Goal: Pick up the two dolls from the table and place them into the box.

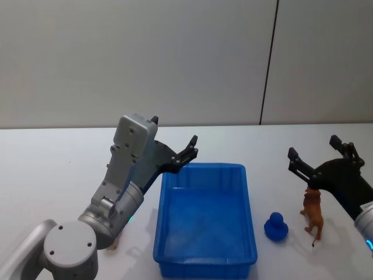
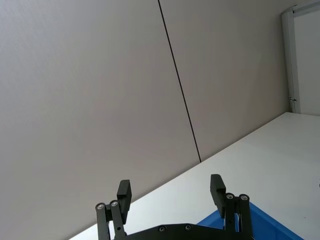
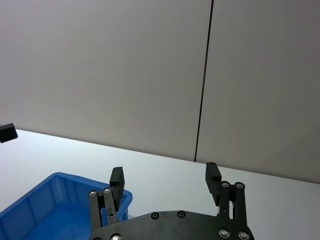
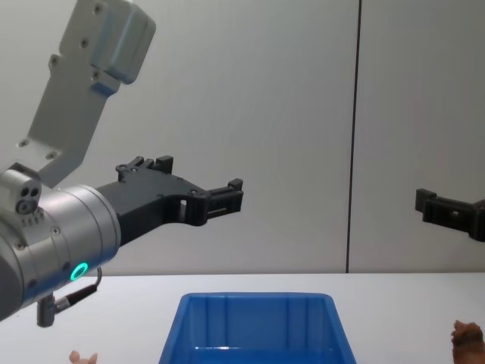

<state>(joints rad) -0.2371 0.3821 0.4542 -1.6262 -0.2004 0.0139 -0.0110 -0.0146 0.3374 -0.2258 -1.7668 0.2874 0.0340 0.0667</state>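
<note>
Head view, looking down at a white desk (image 1: 46, 169): a blue box (image 1: 205, 167) stands in the middle with nothing inside it, so no doll has been placed yet; both picks and both placements appear to remain.

The reddish-brown doll (image 1: 313, 214) stands on the desk to the right of the box, well apart from it; a small blue toy (image 1: 275, 227) sits between that doll and the box. The right gripper (image 1: 313, 149) hangs just above the brown doll, fingers (image 3: 212, 175) spread wide and holding nothing. The left gripper (image 1: 173, 135) is raised over the box's far left corner, its fingers (image 2: 123, 191) also spread and empty.

Chest view, looking across the desk from lower down, catches the pale pink doll (image 4: 82, 356) at the bottom left, lying on the desk near the left arm; from the head camera the arm covers nearly all of it. This side view also shows how high both grippers ride above the box rim, which the view from above does not make plain.

Each wrist view looks mostly at the grey wall, with a corner of the box below; neither gives a sight of a doll.
</note>
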